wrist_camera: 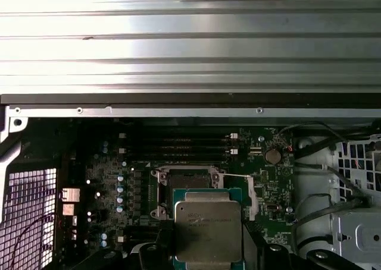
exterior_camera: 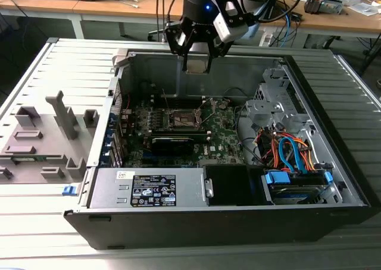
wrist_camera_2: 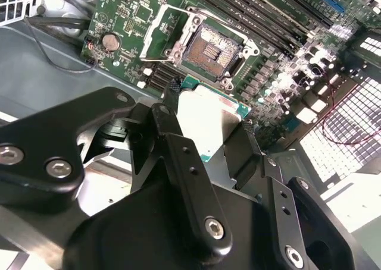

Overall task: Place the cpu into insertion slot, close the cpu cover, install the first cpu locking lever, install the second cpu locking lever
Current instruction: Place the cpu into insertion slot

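The cpu (wrist_camera: 207, 231) is a light, stiff, flat chip. It is pinched by two opposite edges in the part-open gripper (exterior_camera: 197, 60), raised above the open computer case (exterior_camera: 208, 228). Its metal top is probably slick and its underside fragile, so an edge hold suits it. Inside the case, the insertion slot (wrist_camera_2: 213, 51) on the green motherboard (wrist_camera_2: 128, 20) lies empty, and the cpu cover (wrist_camera_2: 152, 31) appears swung up. A power supply (exterior_camera: 149, 187) and bundled cables (exterior_camera: 292, 148) share the case.

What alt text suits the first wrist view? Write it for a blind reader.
The gripper holds the cpu, silver top facing the camera, above the motherboard. Beyond it the slot lies uncovered and empty.
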You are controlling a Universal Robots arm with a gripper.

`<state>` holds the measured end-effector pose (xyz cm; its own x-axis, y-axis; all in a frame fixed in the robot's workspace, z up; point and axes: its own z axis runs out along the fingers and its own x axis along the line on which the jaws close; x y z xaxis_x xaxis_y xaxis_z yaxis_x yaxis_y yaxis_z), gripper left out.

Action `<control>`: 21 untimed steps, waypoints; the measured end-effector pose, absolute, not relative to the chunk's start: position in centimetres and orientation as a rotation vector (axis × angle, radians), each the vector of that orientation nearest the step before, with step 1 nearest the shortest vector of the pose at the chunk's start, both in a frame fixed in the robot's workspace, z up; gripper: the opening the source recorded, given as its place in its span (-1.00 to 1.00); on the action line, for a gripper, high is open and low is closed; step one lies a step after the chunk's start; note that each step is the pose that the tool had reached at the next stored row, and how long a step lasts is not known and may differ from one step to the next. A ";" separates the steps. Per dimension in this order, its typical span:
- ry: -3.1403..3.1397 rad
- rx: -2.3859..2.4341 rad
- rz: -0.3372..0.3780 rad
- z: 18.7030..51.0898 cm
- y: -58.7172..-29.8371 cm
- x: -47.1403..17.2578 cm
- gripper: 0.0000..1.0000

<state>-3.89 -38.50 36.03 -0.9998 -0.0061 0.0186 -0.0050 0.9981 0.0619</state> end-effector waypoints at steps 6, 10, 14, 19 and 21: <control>-3.121 0.014 -0.096 35.9 -38.8 -4.1 0.08; -3.121 0.016 -0.096 35.9 -38.9 -4.1 0.08; -3.121 0.019 -0.096 35.8 -39.1 -4.2 0.08; -3.121 0.023 -0.096 35.7 -39.3 -4.3 0.08; -3.121 0.024 -0.096 35.7 -39.4 -4.3 0.08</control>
